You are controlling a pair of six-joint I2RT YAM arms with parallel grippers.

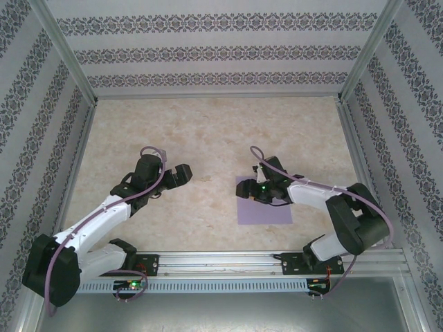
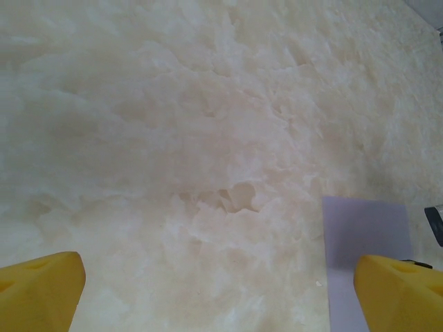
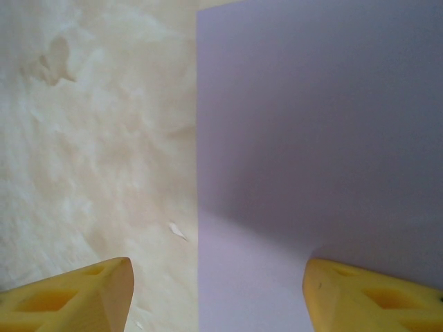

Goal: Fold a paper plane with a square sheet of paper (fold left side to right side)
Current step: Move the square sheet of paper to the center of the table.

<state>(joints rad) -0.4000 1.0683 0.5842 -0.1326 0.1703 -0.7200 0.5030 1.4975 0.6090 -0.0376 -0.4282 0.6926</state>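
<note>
From above: one square sheet of paper [image 1: 266, 213] lies flat on the desk [image 1: 208, 124], right of centre. The right jaws hang spread over its left edge, and the left jaws, also spread, stand well apart to the left. Left wrist: the sheet sits off to the right. Right wrist: that left edge runs between two yellow fingers [image 3: 69, 297], one over desk, one over paper, so the right arm is nearer

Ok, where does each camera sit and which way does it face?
Top external: above and behind, looking down at the beige marbled table; both arms, left hand, right hand.
Left wrist: on left arm, facing the table; yellow fingertips.
Right wrist: on right arm, facing the left edge of the lilac square paper sheet; yellow fingertips.
Shared: all three catch the sheet.
</note>
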